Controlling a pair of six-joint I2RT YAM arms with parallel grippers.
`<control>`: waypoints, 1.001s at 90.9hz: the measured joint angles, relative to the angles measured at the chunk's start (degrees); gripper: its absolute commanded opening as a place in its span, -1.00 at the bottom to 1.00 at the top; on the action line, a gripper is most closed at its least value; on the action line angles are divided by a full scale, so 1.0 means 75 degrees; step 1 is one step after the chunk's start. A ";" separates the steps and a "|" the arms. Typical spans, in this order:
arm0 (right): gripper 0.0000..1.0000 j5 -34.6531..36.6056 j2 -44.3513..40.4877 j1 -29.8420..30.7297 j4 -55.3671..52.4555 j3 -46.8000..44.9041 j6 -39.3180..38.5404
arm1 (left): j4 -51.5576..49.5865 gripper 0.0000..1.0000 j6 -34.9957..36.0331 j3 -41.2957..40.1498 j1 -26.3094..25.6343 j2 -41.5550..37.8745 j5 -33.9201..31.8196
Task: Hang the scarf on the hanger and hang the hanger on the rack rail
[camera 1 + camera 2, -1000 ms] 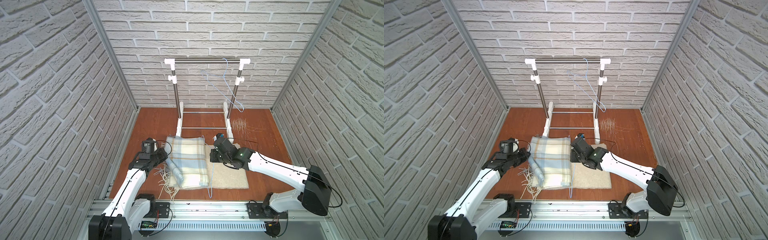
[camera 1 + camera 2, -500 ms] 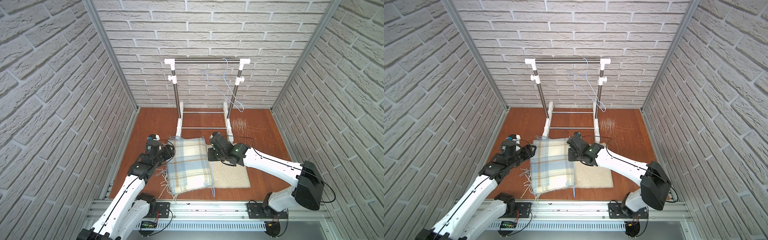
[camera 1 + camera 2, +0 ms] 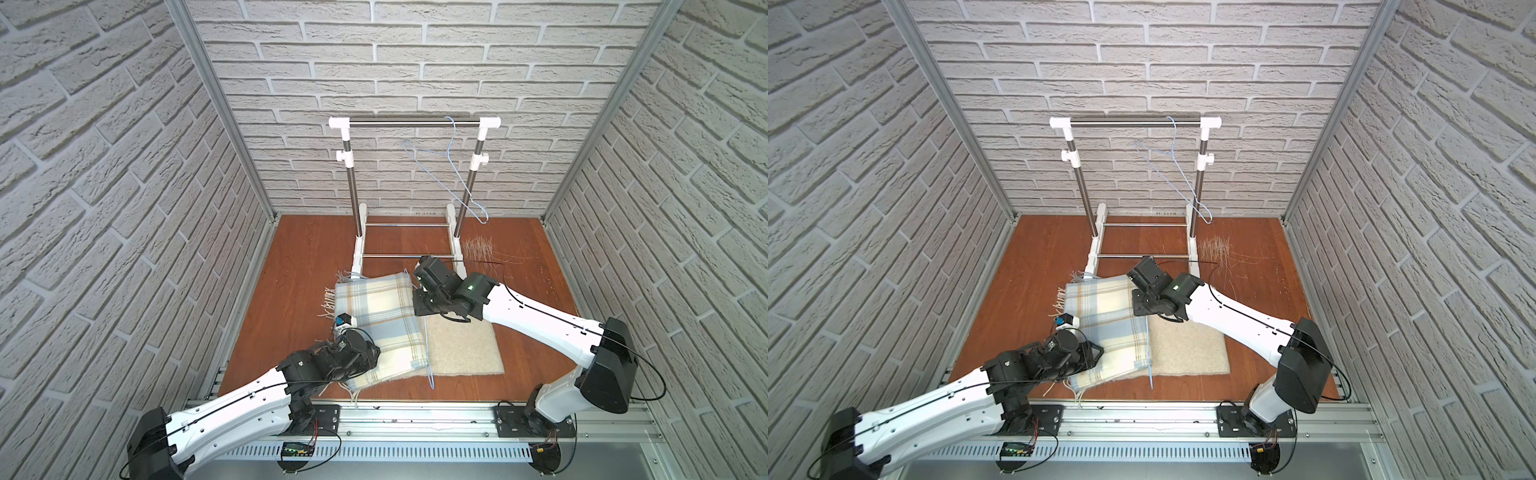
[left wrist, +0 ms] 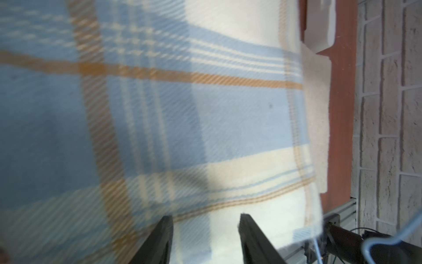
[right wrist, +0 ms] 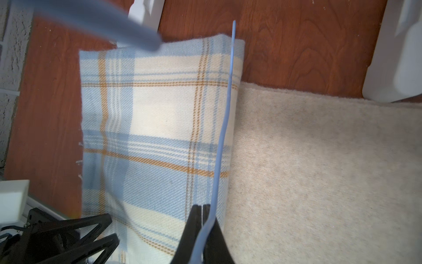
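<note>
Folded plaid scarf (image 3: pixel 382 316) lying flat on the wooden desk (image 3: pixel 299 266), in front of the clothes rack (image 3: pixel 415 123). Its right-hand part overlaps a beige mat (image 3: pixel 461 349), and its fringe trails onto the bare wood at the left and near edges.

Right arm (image 3: pixel 540 324): jaws pressed together on a thin blue wire hanger (image 5: pixel 222 137) at the scarf's far right corner. In the right wrist view the wire leaves the jaws and runs along the scarf (image 5: pixel 148 137) just inside its right edge. In both top views the wire's end pokes out past the scarf's near edge (image 3: pixel 1149 374).

Left arm (image 3: pixel 249 395): jaws apart, poised at the scarf's near left corner. The left wrist view shows the two fingers (image 4: pixel 159 240) spread with plaid cloth (image 4: pixel 159 114) filling the gap. Whether they touch the cloth cannot be told.

A second hanger (image 3: pixel 453 137), also blue wire, hangs tilted from the right end of the rack's top bar.
</note>
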 measured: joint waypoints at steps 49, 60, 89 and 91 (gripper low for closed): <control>-0.94 -0.0796 -0.0017 0.0490 -0.2110 0.2964 -0.0163 | -0.1102 0.19 -0.0256 0.0160 -0.0006 -0.0466 -0.1119; -0.94 -0.0860 0.0481 0.0766 -0.2920 0.4511 -0.0259 | -0.1909 0.20 0.0023 0.1632 -0.0006 -0.1148 -0.1891; -0.94 -0.0082 0.1903 0.1096 -0.4505 0.7597 -0.0513 | -0.2046 0.23 0.1480 0.5351 -0.0029 0.0557 -0.2279; -0.94 0.0041 0.1918 0.1096 -0.4538 0.7635 -0.0539 | -0.1970 0.23 0.1568 0.5508 -0.0044 0.0723 -0.2212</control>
